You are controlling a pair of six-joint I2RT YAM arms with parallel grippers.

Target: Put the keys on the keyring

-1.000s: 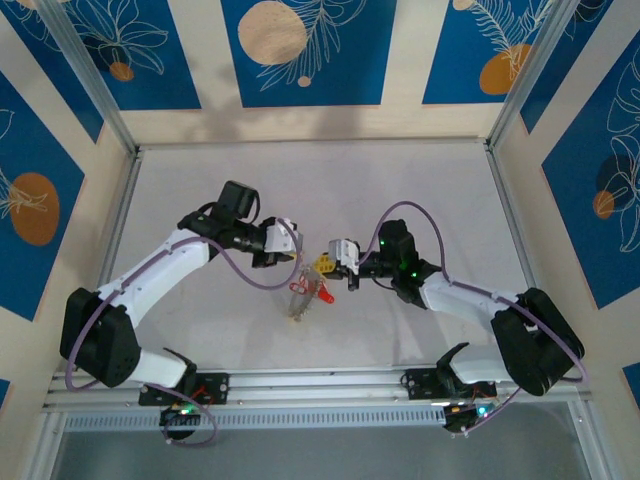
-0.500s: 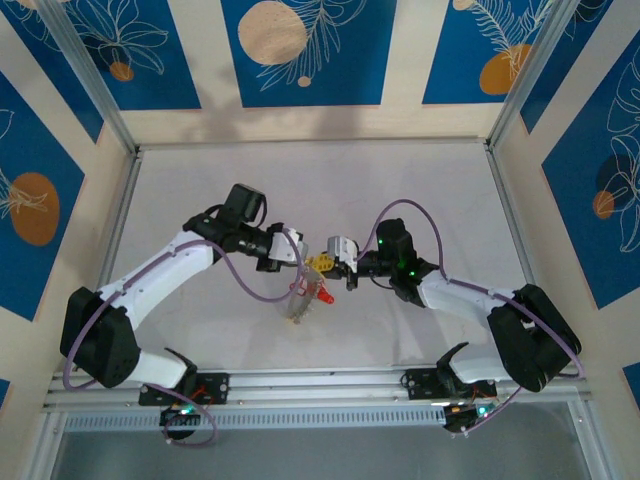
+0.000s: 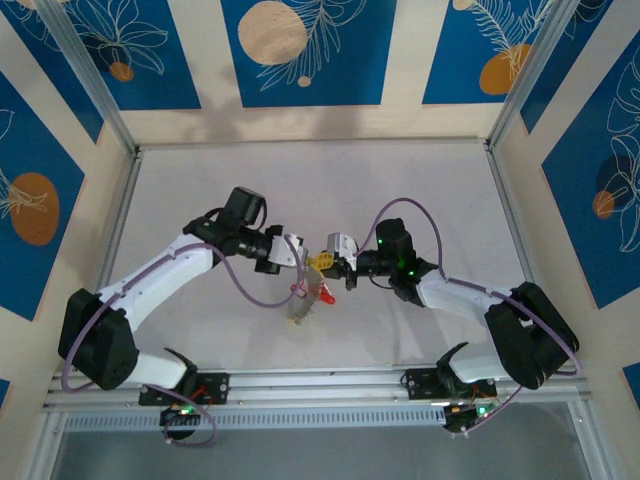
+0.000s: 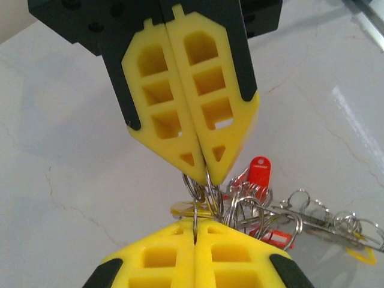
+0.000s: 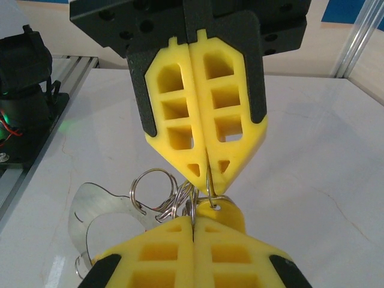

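Steel rings (image 4: 210,197), thin loops, sit pinched in left claw (image 4: 195,227) and right claw (image 4: 205,176); red-tagged keys (image 4: 259,171) crowd beside, over veined table (image 4: 72,150).

Left arm (image 3: 160,265) and right arm (image 3: 460,295) are showing white shells and black joints.
Yellow fingers (image 4: 180,235), pierced by rows of window-like cut-outs, are sitting in black angular mounts with small screw holes; a purple cable (image 3: 400,204) is looping along each arm, and green lights (image 3: 404,265) are glowing on the right one's black joint.
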